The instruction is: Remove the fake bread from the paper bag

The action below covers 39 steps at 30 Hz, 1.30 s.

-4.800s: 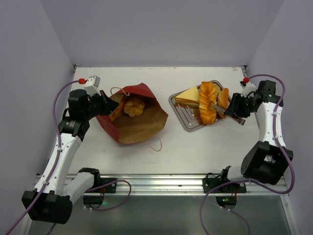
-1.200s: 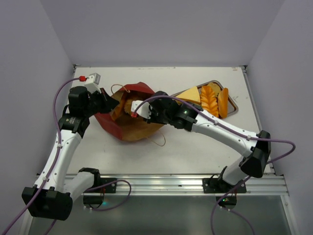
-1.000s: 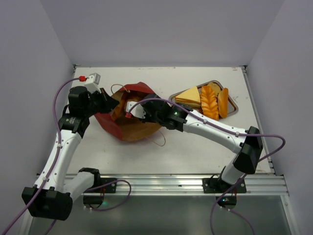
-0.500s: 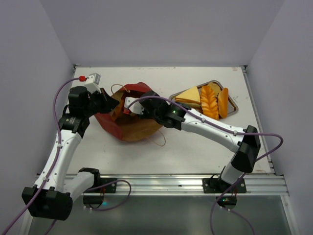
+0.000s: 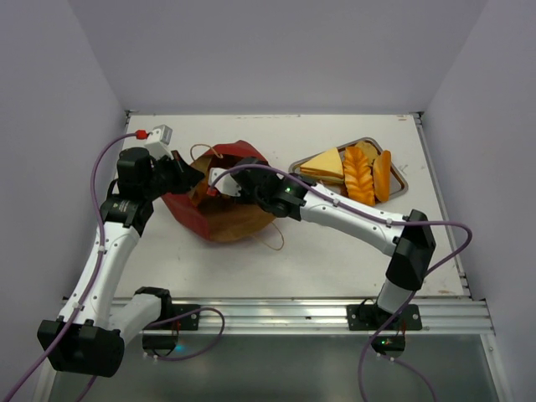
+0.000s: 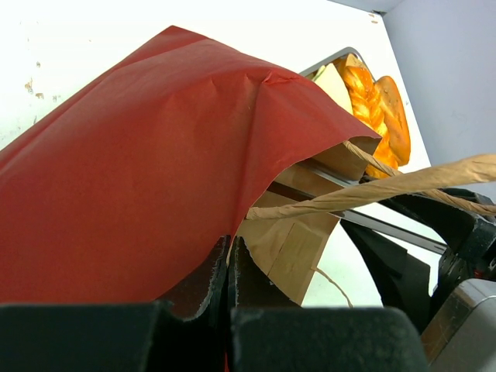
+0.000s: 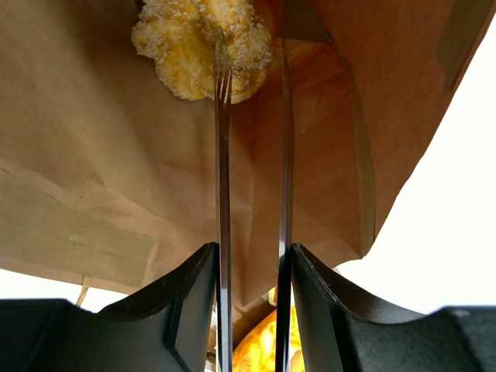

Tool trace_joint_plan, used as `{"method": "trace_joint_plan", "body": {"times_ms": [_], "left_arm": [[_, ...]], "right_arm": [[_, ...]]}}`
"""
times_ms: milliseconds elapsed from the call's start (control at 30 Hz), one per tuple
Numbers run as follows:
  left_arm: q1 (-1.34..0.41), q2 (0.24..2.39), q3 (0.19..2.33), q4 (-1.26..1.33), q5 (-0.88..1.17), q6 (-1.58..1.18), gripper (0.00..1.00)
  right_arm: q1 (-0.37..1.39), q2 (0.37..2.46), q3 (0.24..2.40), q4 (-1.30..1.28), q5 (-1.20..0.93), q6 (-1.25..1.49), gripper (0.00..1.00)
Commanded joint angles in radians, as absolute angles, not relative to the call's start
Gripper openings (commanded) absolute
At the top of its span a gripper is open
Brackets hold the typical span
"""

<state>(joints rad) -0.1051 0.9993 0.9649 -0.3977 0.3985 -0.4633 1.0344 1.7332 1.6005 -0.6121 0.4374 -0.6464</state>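
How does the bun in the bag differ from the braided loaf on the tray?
The bun is round, pale yellow and sugar-crusted; the braided loaf is long, glossy orange. The bun lies inside the paper bag; the loaf lies on the tray. Both are toy bakery pieces.

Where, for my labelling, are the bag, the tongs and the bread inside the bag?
bag [image 6: 132, 155]: left wrist view, red outer side.
tongs [image 7: 224, 170]: right wrist view, left blade.
bread [image 7: 174, 43]: right wrist view, crumbly surface, left half.
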Motion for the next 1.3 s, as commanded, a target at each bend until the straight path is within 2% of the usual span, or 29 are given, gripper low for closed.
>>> {"method": "trace_joint_plan", "body": {"times_ms": [0,533,633,667,733,767,833,900,1267], "left_arm": [[-0.104,0.994,0.968,-0.365,0.430,-0.466,0.00],[-0.104,0.989,0.962,-0.365,0.436,-0.463,0.00],[-0.104,0.986,0.960,-0.365,0.437,-0.463,0.00],[-0.103,0.985,0.960,-0.365,0.437,-0.463,0.00],[-0.103,0.985,0.960,-0.365,0.437,-0.463,0.00],[-0.103,0.982,0.962,-0.367,0.436,-0.463,0.00],[-0.103,0.980,0.960,-0.367,0.433,-0.462,0.00],[-0.103,0.982,0.960,-0.367,0.430,-0.462,0.00],[-0.103,0.983,0.960,-0.356,0.368,-0.488,0.00]], "right_arm": [[1.040,1.750,1.657,-0.575,0.492,-0.672,0.46],[1.042,1.827,1.703,-0.592,0.483,-0.652,0.46],[1.040,1.838,1.706,-0.595,0.483,-0.646,0.37],[1.040,1.839,1.706,-0.595,0.483,-0.644,0.29],[1.040,1.836,1.701,-0.595,0.489,-0.646,0.21],[1.040,1.832,1.700,-0.595,0.488,-0.646,0.12],[1.039,1.818,1.689,-0.595,0.488,-0.646,0.03],[1.039,1.806,1.681,-0.595,0.482,-0.644,0.00],[1.017,1.631,1.602,-0.595,0.397,-0.629,0.00]]}}
